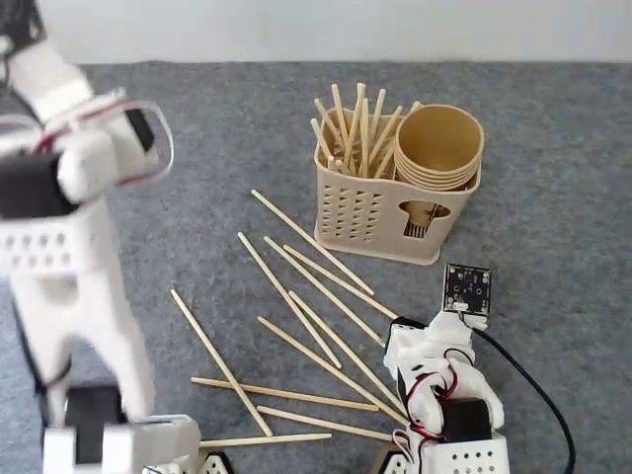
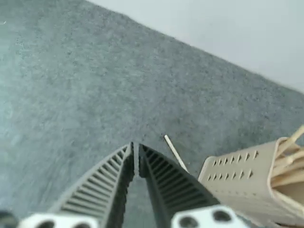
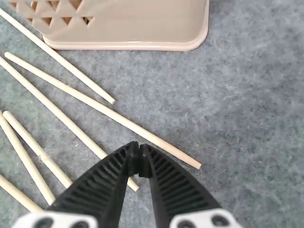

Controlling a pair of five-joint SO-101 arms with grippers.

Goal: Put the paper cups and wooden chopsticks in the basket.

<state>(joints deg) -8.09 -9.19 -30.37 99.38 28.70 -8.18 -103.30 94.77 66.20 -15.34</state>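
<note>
A beige slotted basket (image 1: 380,212) stands upright at the back of the grey mat. It holds several wooden chopsticks (image 1: 354,126) and a stack of paper cups (image 1: 438,146). Several more chopsticks (image 1: 314,296) lie scattered on the mat in front of it. My right gripper (image 3: 138,151) is shut with nothing in it, low over the loose chopsticks (image 3: 104,111) just in front of the basket (image 3: 128,28). In the high view it sits at the front right (image 1: 398,329). My left gripper (image 2: 135,149) is shut and empty, raised above the mat to the left of the basket (image 2: 242,180).
The left arm (image 1: 79,168) towers over the mat's left side. A black cable (image 1: 528,380) runs from the right arm along the front right. One loose chopstick tip (image 2: 175,153) lies on the mat near the basket's side.
</note>
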